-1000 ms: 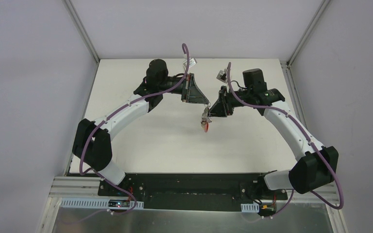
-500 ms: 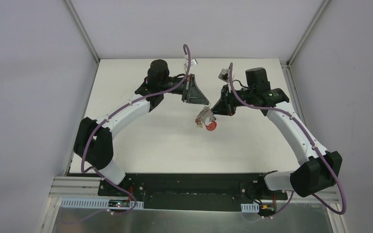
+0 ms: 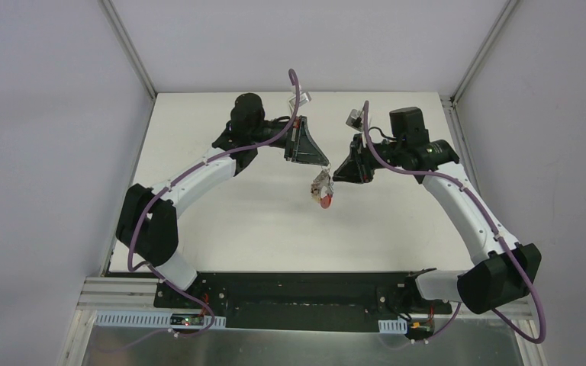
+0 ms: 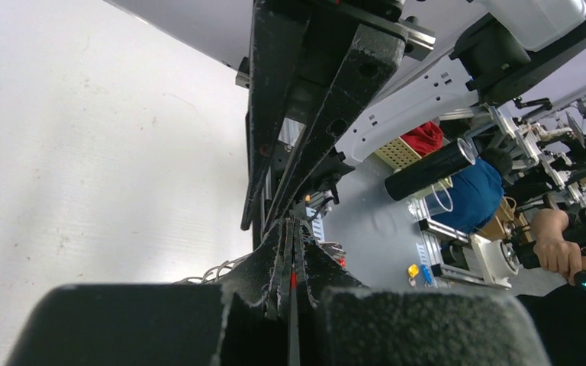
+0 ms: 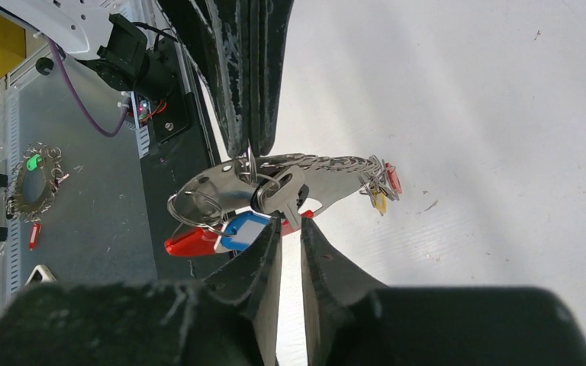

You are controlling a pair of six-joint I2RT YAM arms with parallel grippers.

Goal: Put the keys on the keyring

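The grey metal keyring [image 5: 328,169] hangs in the air above the table, also seen in the top view [image 3: 321,185]. My left gripper [image 3: 325,163] is shut on its upper edge; its fingers [image 5: 250,91] come down from the top of the right wrist view. In the left wrist view my left gripper [image 4: 291,226] is shut with a red sliver between the pads. A blue-headed key [image 5: 246,227], a red-headed key [image 5: 189,242], a silver key [image 5: 281,192] and small yellow and red keys [image 5: 381,192] dangle from the ring. My right gripper [image 5: 290,223] is open by a narrow gap, its tips at the silver key's blade.
The white table [image 3: 259,213] lies under both arms. Metal frame posts [image 3: 126,46] and grey side walls enclose it. The black base bar [image 3: 297,293] runs along the near edge.
The right gripper has drawn back a little to the right, away from the keyring. The keyring still hangs under the left gripper, which stayed in place.
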